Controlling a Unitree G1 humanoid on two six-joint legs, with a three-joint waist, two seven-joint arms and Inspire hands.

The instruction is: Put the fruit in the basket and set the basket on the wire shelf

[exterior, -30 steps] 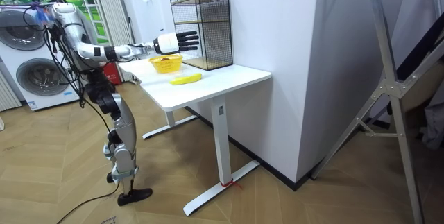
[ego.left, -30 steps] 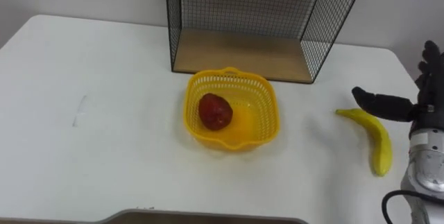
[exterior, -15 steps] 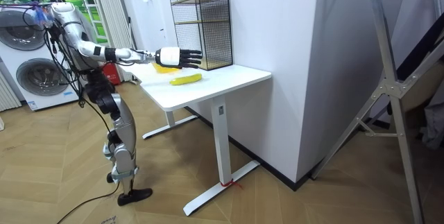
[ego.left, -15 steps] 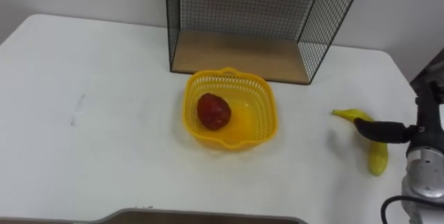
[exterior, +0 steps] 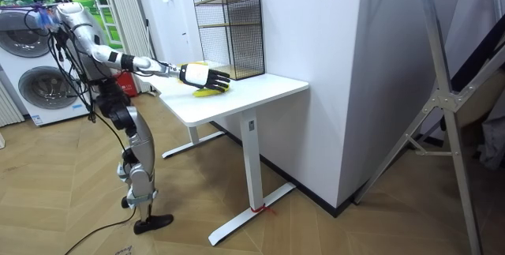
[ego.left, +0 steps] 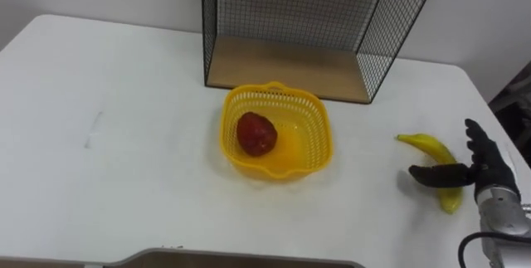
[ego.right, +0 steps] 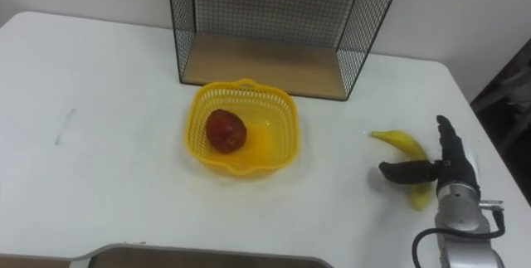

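Right of the latticed yellow plastic basket (ego.left: 320,135), open-fingered right hand (ego.left: 482,168) astride the curved, smooth banana (ego.left: 426,145).

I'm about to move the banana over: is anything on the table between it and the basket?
Nothing visible. Bare table lies between the banana and the basket, and the red fruit inside leaves its right half free.
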